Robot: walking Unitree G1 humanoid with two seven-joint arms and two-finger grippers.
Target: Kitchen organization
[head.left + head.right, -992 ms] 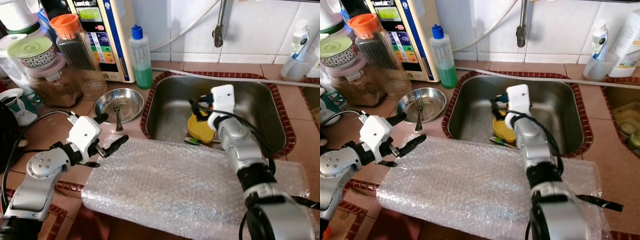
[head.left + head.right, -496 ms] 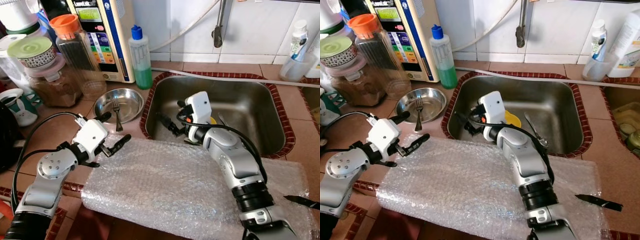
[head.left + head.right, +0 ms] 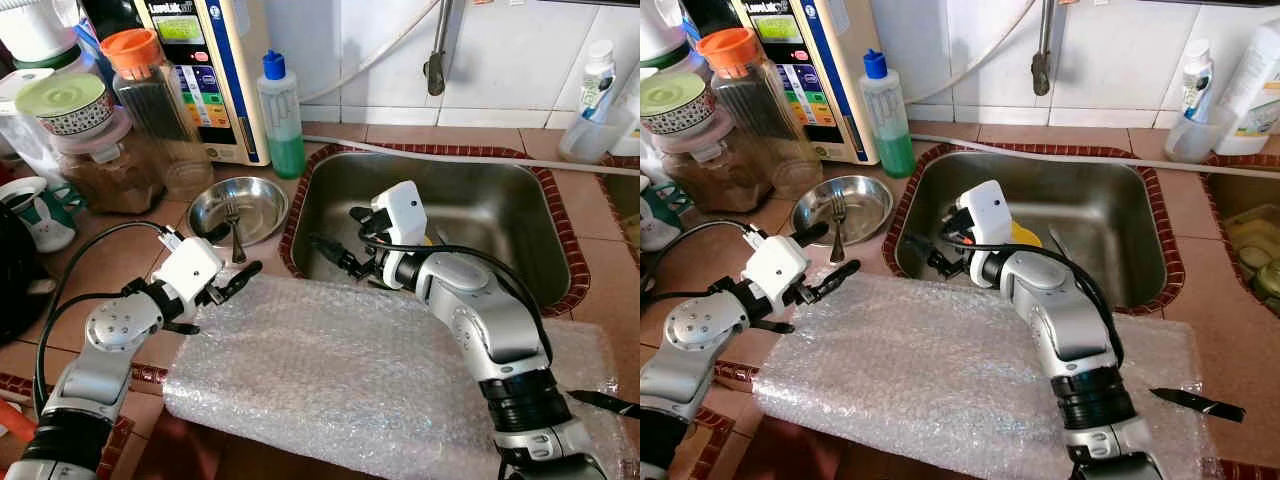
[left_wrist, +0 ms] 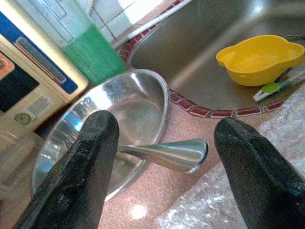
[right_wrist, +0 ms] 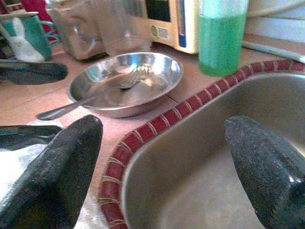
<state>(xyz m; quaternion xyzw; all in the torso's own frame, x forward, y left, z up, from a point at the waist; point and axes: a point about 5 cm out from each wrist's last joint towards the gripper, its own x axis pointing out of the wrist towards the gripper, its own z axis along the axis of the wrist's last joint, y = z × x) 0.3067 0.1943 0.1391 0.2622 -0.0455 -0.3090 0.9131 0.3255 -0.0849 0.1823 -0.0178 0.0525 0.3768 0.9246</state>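
Note:
A steel bowl (image 3: 262, 195) sits on the counter left of the sink (image 3: 500, 200), with a fork (image 3: 233, 228) resting in it and its handle sticking out over the rim. My left gripper (image 3: 232, 254) is open, and the fork handle (image 4: 167, 153) lies between its fingers. My right gripper (image 3: 340, 232) is open and empty over the sink's front left corner, pointing toward the bowl (image 5: 157, 67). A yellow bowl (image 3: 1026, 236) lies in the sink, partly hidden behind my right arm.
A sheet of bubble wrap (image 3: 350, 370) covers the counter in front of the sink. A green soap bottle (image 3: 281, 120), a water machine (image 3: 205, 70) and jars (image 3: 150, 95) stand behind the steel bowl. A black knife (image 3: 602, 400) lies at the right.
My right gripper has left the yellow bowl and swung left to the sink's front left corner. My left gripper has edged forward around the fork handle.

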